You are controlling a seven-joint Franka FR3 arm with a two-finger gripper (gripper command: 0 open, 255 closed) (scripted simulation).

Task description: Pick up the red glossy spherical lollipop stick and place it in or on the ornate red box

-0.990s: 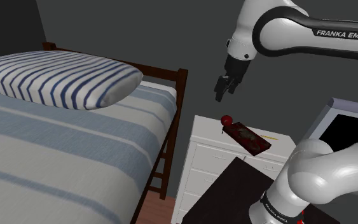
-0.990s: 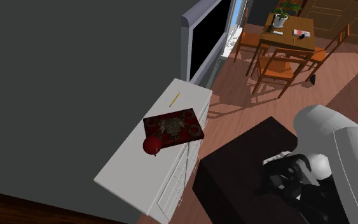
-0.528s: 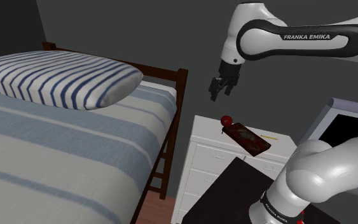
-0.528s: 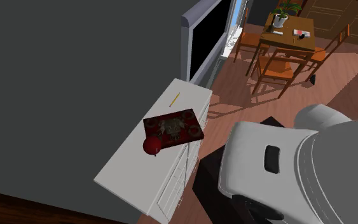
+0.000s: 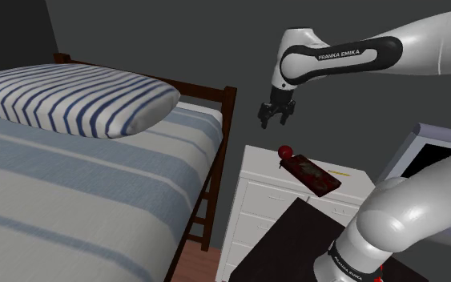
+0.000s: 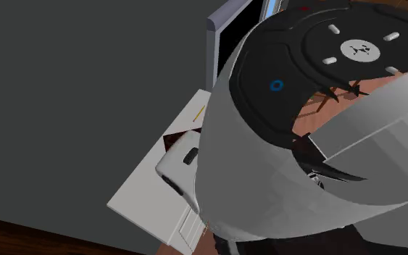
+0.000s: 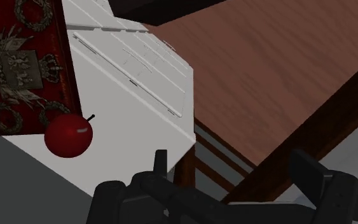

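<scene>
"FRANKA EMIKA" on the arm

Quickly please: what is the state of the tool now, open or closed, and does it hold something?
Tool: open, holding nothing. The red lollipop lies on the white dresser, not touched.

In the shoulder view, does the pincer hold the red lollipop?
No, the pincer hangs open in the air above the white dresser, while the red lollipop lies on it beside the ornate red box.
</scene>
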